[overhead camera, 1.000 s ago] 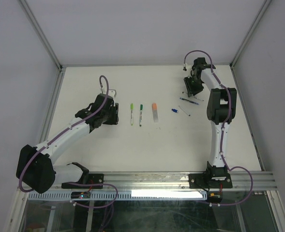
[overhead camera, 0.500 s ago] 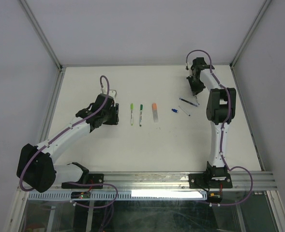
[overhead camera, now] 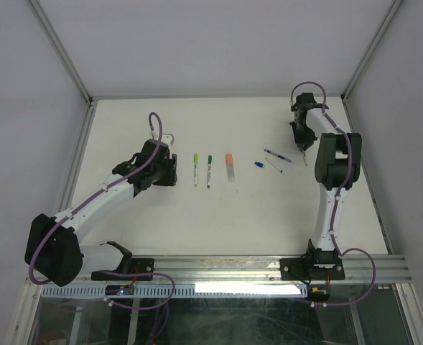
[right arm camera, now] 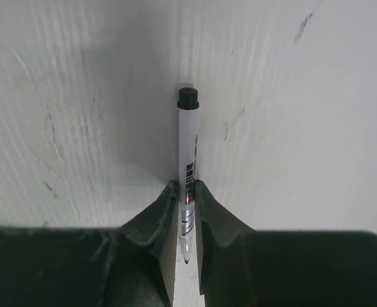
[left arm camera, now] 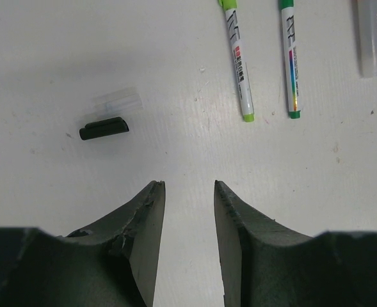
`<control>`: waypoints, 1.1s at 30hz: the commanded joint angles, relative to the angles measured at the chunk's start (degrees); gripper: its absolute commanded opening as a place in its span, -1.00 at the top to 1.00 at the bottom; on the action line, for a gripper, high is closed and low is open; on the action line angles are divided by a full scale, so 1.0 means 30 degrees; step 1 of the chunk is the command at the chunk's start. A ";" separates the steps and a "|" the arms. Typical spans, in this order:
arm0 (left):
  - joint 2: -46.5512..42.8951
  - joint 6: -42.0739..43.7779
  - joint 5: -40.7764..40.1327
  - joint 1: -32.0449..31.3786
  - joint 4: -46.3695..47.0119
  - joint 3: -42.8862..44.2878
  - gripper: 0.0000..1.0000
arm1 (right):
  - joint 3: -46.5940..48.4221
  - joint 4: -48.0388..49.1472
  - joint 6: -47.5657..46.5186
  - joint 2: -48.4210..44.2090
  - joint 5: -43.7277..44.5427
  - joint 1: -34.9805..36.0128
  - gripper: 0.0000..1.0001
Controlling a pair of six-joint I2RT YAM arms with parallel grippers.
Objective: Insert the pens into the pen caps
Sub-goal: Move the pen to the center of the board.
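Observation:
My right gripper (right arm camera: 186, 192) is shut on a white marker pen (right arm camera: 188, 153) with a black end (right arm camera: 187, 98); the pen points back toward the wrist. In the top view this gripper (overhead camera: 302, 141) hangs at the far right of the table. My left gripper (left arm camera: 188, 185) is open and empty, low over the table. A black pen cap (left arm camera: 104, 128) lies ahead of it to the left, beside a clear piece (left arm camera: 118, 100). A lime green-capped marker (left arm camera: 238, 61) and a dark green-capped marker (left arm camera: 290, 57) lie ahead to the right.
An orange-capped pale barrel (overhead camera: 230, 167) lies mid-table. A small blue cap (overhead camera: 258, 164), a thin pale pen (overhead camera: 272, 164) and a dark blue pen (overhead camera: 277, 155) lie left of my right gripper. Metal frame posts and walls border the white table (overhead camera: 218, 208).
My right gripper has moved right and toward the near side, away from the loose pens, carrying the white marker. The left arm has not moved.

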 commanded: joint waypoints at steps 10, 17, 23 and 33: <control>0.0059 0.0329 0.0536 0.0245 0.0913 0.0643 0.26 | -0.2317 -0.0166 0.0738 -0.1159 -0.2092 -0.0075 0.62; 0.0180 0.0356 0.0497 0.0245 0.0915 0.0662 0.26 | -0.2554 -0.0109 0.0577 -0.0905 -0.2325 -0.0121 0.57; 0.0249 0.0371 0.0512 0.0270 0.0915 0.0665 0.26 | -0.2784 -0.0007 0.0410 -0.0956 -0.2585 -0.0147 0.55; 0.0232 0.0410 0.0697 0.0245 0.0916 0.0662 0.27 | -0.5147 0.1189 0.1405 -0.3524 -0.2418 -0.0277 0.67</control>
